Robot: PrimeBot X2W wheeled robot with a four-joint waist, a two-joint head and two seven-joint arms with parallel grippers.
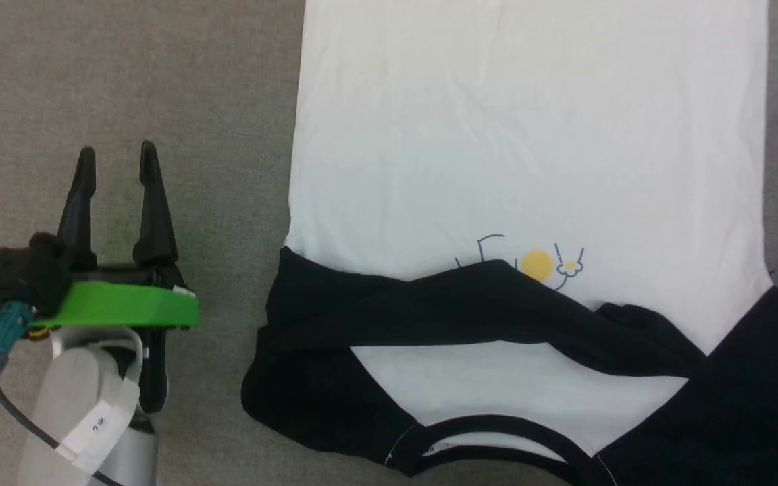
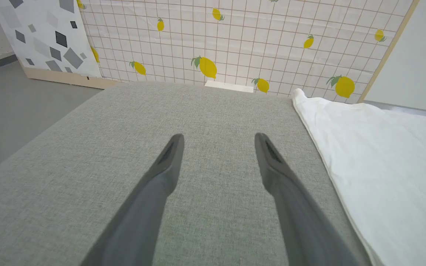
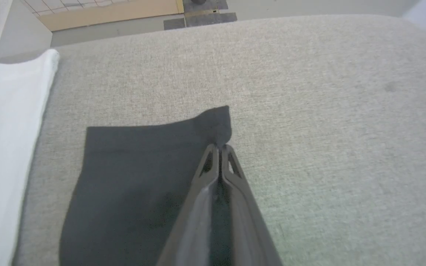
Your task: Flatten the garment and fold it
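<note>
Grey fabric bench [image 1: 159, 67], black-sleeved white shirt [image 1: 531, 135] laid out, left tool [image 1: 117, 150] apart beside it, right tool [image 3: 219, 146] clamped on sleeve end [image 3: 213, 122].

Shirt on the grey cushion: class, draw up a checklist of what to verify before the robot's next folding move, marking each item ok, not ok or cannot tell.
1. Right jaws hold the right sleeve: ok, shut on a corner of its end.
2. Left jaws free: ok, open over the bare cushion, apart from the shirt.
3. White body flat: ok, only faint creases.
4. Left sleeve folded in: ok, it lies across the chest, over part of the print.
5. Right sleeve folded in: not ok, it lies out on the cushion beside the body.
6. Hem straight: cannot tell, the head view cuts it off.
</note>
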